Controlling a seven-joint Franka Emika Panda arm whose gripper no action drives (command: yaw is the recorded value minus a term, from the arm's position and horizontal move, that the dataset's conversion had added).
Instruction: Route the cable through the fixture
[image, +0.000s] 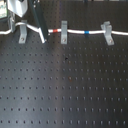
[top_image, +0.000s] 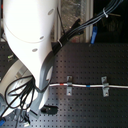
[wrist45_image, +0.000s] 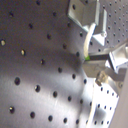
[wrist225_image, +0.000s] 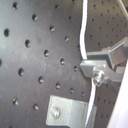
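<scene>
The white cable (image: 75, 31) runs across the back of the board in the first exterior view, through the narrow upright clip (image: 64, 31) and the wider right-leaning clip (image: 106, 32). Its red band (image: 55, 31) and blue band (image: 87, 32) lie on either side of the upright clip. The fixture (image: 22, 33), a left-leaning grey clip, stands at the first exterior view's left, and the cable passes by its top. My gripper (image: 43, 36) is between the fixture and the upright clip, shut on the cable (wrist225_image: 81, 30). In the second exterior view the arm hides the fixture.
The black perforated board (image: 65, 85) stretches toward the front. The white arm (top_image: 30, 35) and its black hoses (top_image: 20, 95) fill the second exterior view's left. A grey clip sits close to the gripper in the first wrist view (wrist45_image: 82, 15) and in the second wrist view (wrist225_image: 67, 110).
</scene>
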